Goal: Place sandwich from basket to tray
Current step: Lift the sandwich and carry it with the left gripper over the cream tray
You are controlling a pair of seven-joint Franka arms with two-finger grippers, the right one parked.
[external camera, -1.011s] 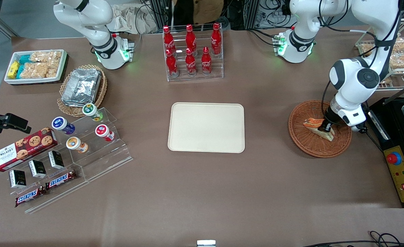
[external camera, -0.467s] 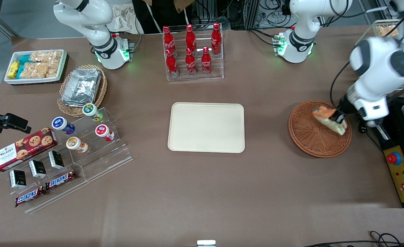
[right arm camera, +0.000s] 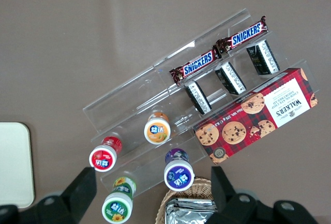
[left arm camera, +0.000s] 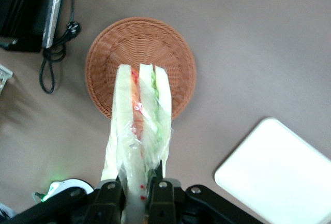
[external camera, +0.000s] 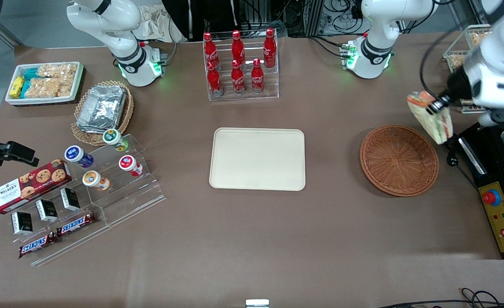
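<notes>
1. White-bread sandwich (left arm camera: 139, 125), wrapped in clear film, hangs clenched between the claw's (left arm camera: 135, 187) two fingers, gripped at one end, with its long axis running straight out from the fingertips and its filling layers edge-on to the wrist camera.
2. Directly under the sandwich's free end, well below the claw, sits the reddish-brown wicker basket (external camera: 399, 160); the sandwich is lifted clear of it and touches nothing but the claw.
3. In the front view the claw (external camera: 437, 105) hovers above the counter (external camera: 252, 239) just past the basket's rim, on the side farther from the front camera.
4. Cream tray (external camera: 257, 158) lies flat on the counter, well apart from the claw, sideways toward the parked arm's end, with the basket between the two.
5. My judgement: the coming move is a sideways carry over the basket toward the tray. The dangling end should reach the tray first, so the sandwich would be lowered upright rather than laid down along its length.
</notes>
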